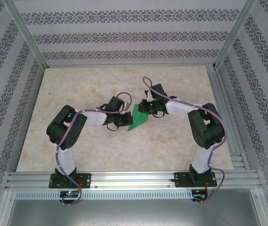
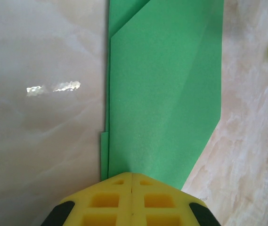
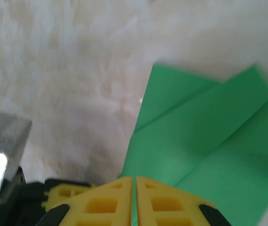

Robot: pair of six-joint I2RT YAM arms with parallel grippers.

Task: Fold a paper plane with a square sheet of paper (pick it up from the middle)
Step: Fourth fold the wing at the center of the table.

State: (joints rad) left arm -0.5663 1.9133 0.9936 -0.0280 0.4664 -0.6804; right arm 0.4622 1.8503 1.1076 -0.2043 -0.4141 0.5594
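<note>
While the left gripper (image 2: pixel 132 176) rests fully closed on the half-folded green paper (image 2: pixel 164 94) at the centre of the tabletop (image 1: pixel 77 84) | right gripper (image 3: pixel 134 178): closed to a slit, green showing in it | risk: an uneven pull could skew the creases or tear the paper.

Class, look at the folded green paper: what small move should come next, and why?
Probably slide the shut left pincer along the long fold of the paper plane to sharpen it; the slightly open right pincer is moving above its other side.
</note>
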